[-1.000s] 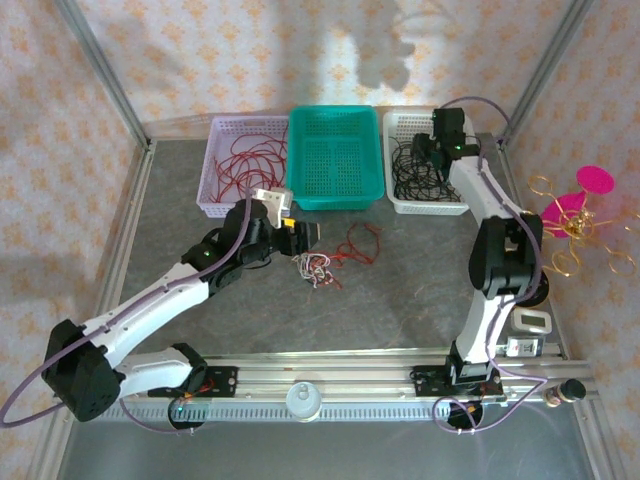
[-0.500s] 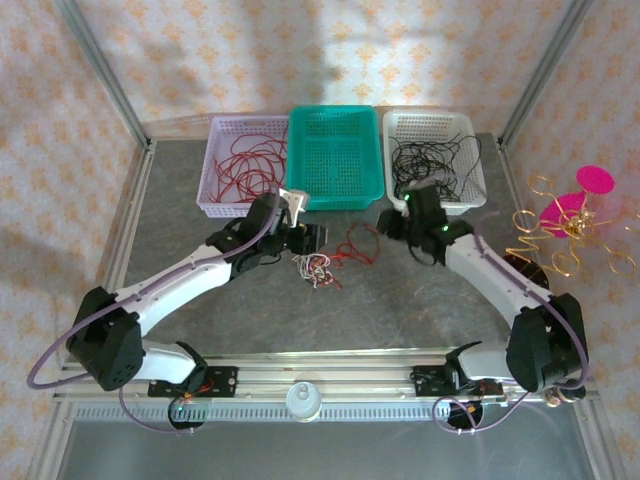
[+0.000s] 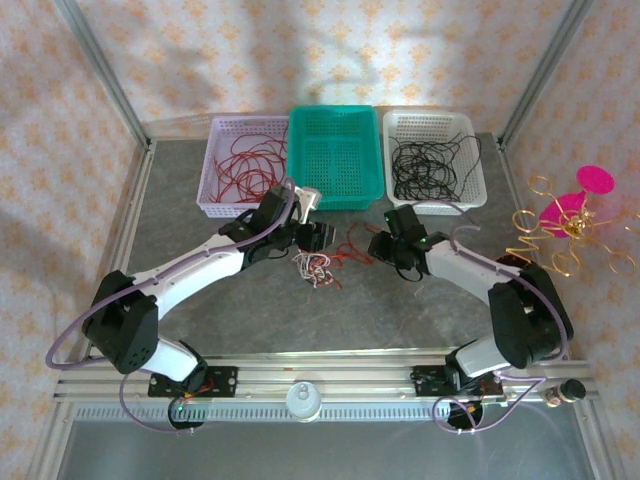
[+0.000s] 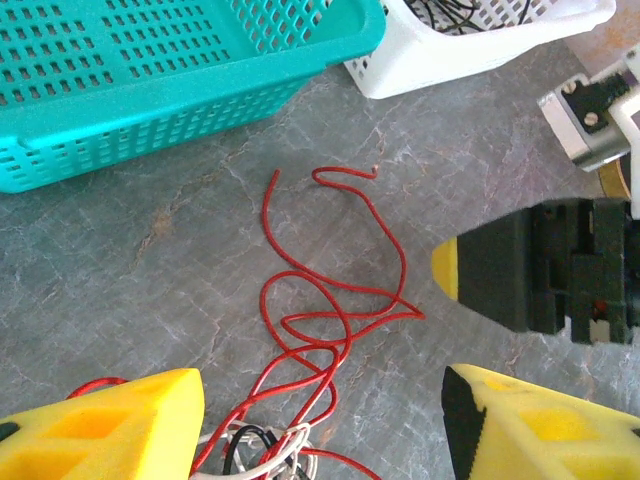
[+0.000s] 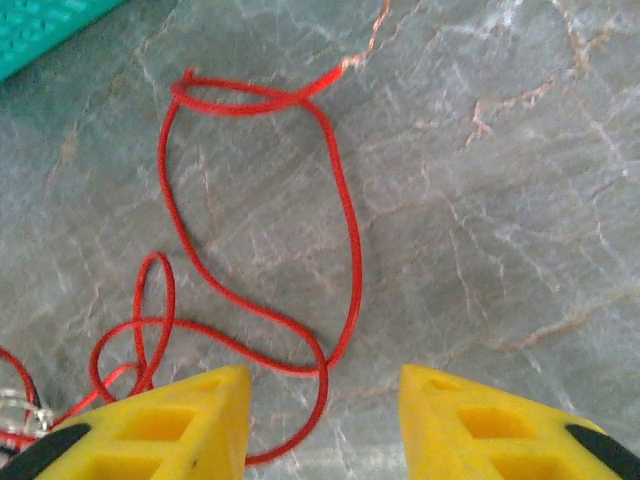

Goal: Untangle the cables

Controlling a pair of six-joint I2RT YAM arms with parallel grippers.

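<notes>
Red cables (image 5: 354, 240) lie loose between left gripper (image 4: 320, 410) and right gripper (image 5: 322, 400), jaws apart, empty.

Table (image 3: 400, 320): cables (image 3: 316, 265), lilac basket (image 3: 225, 210), teal basket (image 3: 350, 200), white basket (image 3: 440, 207).

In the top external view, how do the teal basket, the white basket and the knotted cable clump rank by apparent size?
Largest: teal basket and white basket, about equal, not rankable.
Smallest: knotted cable clump, clearly.
</notes>
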